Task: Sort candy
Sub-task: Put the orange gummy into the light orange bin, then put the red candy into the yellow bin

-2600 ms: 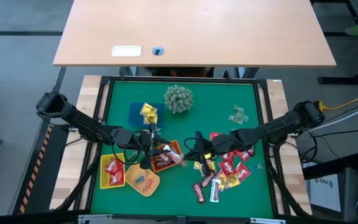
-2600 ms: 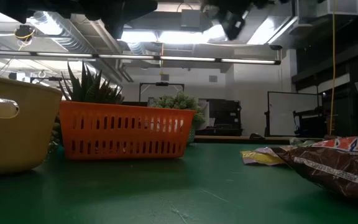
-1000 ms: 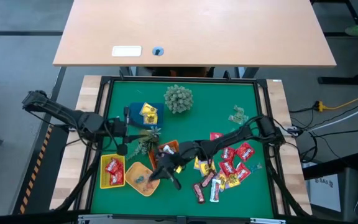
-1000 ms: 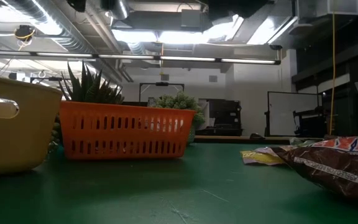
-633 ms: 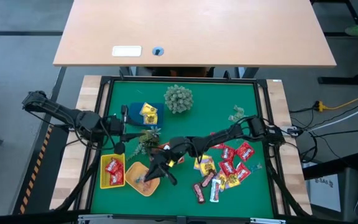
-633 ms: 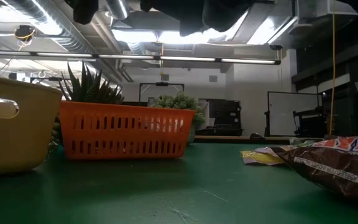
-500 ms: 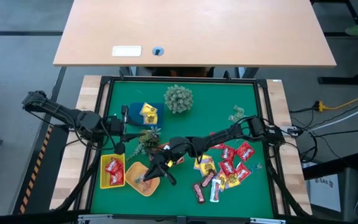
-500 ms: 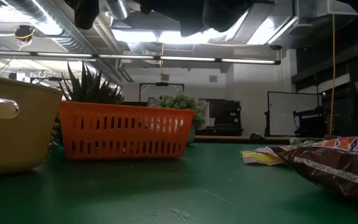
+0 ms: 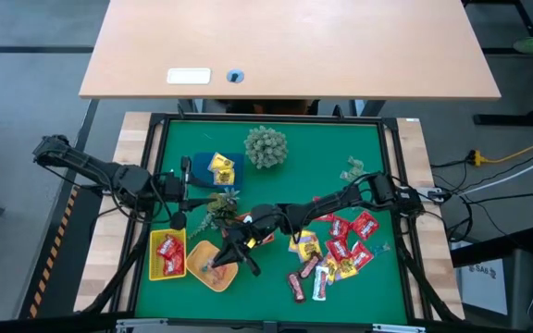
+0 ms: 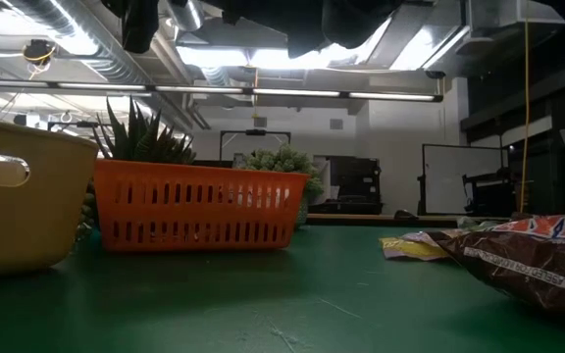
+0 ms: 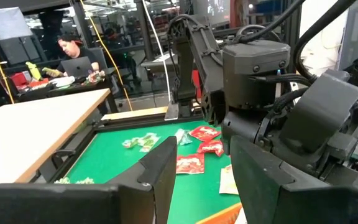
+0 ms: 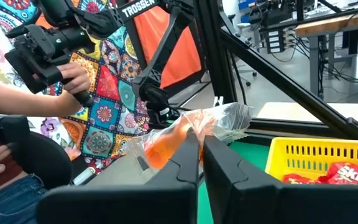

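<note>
My right gripper (image 9: 232, 261) reaches across the table and hangs over the round tan tray (image 9: 209, 274), shut on a small clear-wrapped orange candy (image 12: 166, 146). Beside that tray stands the yellow tray (image 9: 167, 256) with red packets. The orange basket (image 9: 253, 222) is partly hidden under my right arm. Loose candy (image 9: 336, 250) lies in a heap on the green mat at the right. My left gripper (image 11: 194, 174) waits open near the blue tray (image 9: 213, 168), with nothing between its fingers. My right gripper pinches the clear wrapper's near edge (image 12: 196, 127) between its two fingertips. The fingers lie about level, coming from the table's right. The candy sticks out beyond the fingertips, lifted clear of the trays.
A spiky pale green plant ball (image 9: 265, 146) stands at the far middle, and a small leafy plant (image 9: 218, 203) between the blue tray and the basket. Greenish pieces (image 9: 354, 171) lie at the far right. A person holding a device (image 12: 48, 56) shows beyond the table.
My right gripper has gone toward the table's left edge with the candy, from beside the orange basket to over the round tan tray, rolling a little. It stays shut.
</note>
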`<state>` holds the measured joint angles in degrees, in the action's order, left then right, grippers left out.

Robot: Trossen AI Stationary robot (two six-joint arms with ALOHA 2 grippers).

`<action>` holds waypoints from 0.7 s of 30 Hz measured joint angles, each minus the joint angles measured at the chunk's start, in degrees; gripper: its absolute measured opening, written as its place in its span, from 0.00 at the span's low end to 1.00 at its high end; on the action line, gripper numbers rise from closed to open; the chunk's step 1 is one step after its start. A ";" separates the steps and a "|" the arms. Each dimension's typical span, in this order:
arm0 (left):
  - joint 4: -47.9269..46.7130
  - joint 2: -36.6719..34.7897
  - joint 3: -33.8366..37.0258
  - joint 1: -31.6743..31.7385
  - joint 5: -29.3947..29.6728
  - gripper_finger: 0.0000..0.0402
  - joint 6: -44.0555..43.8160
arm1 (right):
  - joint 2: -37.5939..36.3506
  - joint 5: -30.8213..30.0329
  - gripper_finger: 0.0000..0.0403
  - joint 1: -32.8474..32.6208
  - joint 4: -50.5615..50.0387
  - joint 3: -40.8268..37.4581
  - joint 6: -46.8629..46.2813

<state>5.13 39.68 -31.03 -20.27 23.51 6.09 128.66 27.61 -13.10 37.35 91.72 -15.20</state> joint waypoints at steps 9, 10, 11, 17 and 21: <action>-0.02 0.02 0.00 0.00 0.00 0.34 0.00 | 0.00 -1.07 0.31 0.02 -0.50 0.00 0.22; -0.02 0.02 0.00 0.00 0.00 0.34 -0.02 | 0.00 -1.09 0.35 0.02 -0.62 0.00 0.24; -0.02 0.02 0.00 0.00 0.00 0.34 -0.01 | 0.00 -1.06 0.38 0.02 -0.80 0.00 0.23; -0.02 0.02 0.02 0.00 0.00 0.34 -0.06 | -0.02 -1.09 0.47 0.02 -1.12 0.00 0.24; -0.02 0.07 0.02 0.00 -0.02 0.34 -1.87 | -0.14 -1.06 0.48 0.11 -1.30 0.00 0.24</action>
<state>5.10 39.75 -31.00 -20.27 23.49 4.22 128.52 26.55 -12.99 36.05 91.72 -14.96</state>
